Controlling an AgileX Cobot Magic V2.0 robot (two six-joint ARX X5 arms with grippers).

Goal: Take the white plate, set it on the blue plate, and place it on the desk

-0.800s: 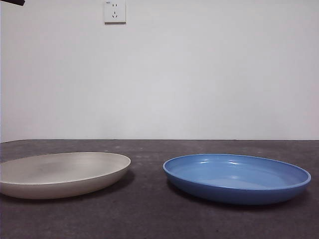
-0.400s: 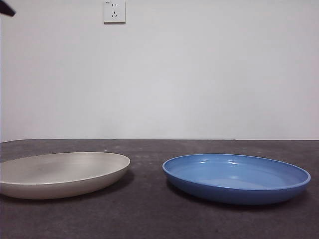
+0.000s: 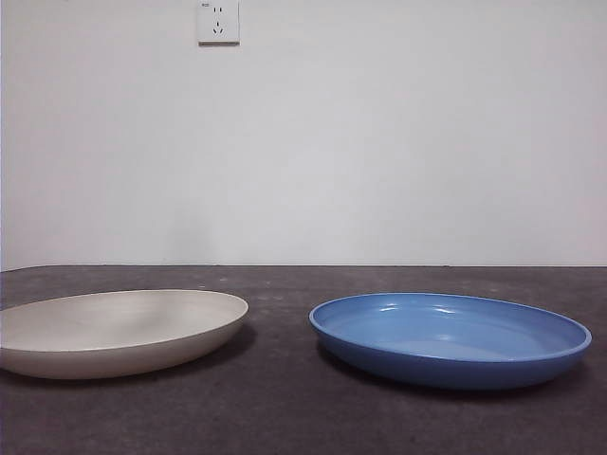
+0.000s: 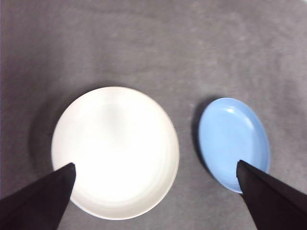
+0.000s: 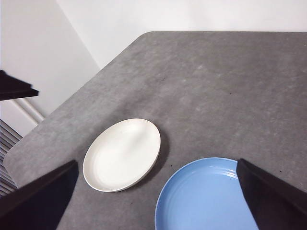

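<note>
Both plates lie flat on the desk, side by side and apart, and I hold nothing.

My left gripper (image 4: 156,172) hangs high above the white plate (image 4: 115,152), its two black jaws spread wide with only open air between them; from that wrist the blue plate (image 4: 233,143) shows beside the white one, a strip of bare desk (image 4: 158,48) between their rims. My right gripper (image 5: 156,172) is also parted and empty, raised over the near part of the blue plate, with the white plate further off toward the desk's rounded corner. In the front view the white plate sits on the left, the blue plate on the right, neither touching the other, and a wall socket (image 3: 218,21) shows on the white wall behind. Neither of my arms appears in that view.
</note>
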